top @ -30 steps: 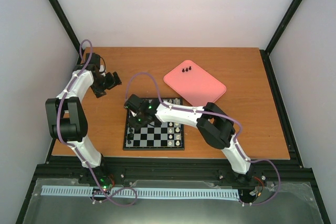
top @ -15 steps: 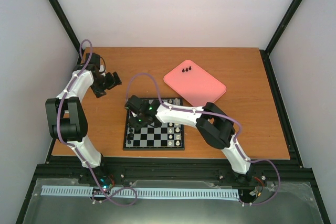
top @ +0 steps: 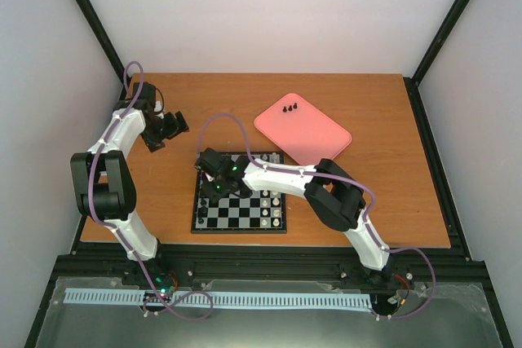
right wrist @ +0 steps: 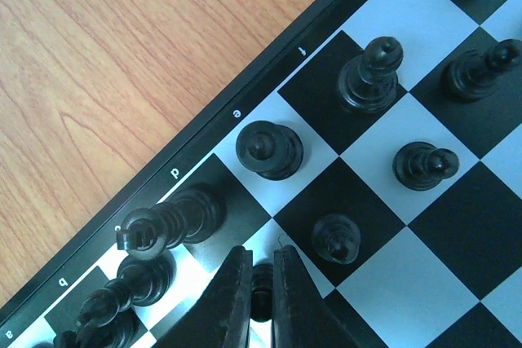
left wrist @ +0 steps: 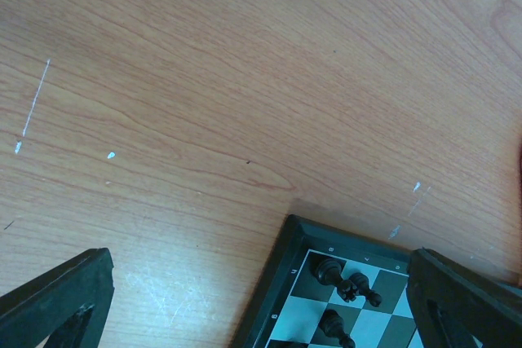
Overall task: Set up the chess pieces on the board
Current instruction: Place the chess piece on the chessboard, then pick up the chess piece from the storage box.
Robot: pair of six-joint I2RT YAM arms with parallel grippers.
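Pink tray holds 3 black pieces; right gripper is shut above the board; left gripper gapes.

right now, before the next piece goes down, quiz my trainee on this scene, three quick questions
1. True or false: the left gripper is open over the table, off the board.
2. Where do the spare pieces lie? A) pink tray B) table C) board's centre
3. Fill in: the right gripper is ___ above the board.
Key: 1 true; 2 A; 3 shut.
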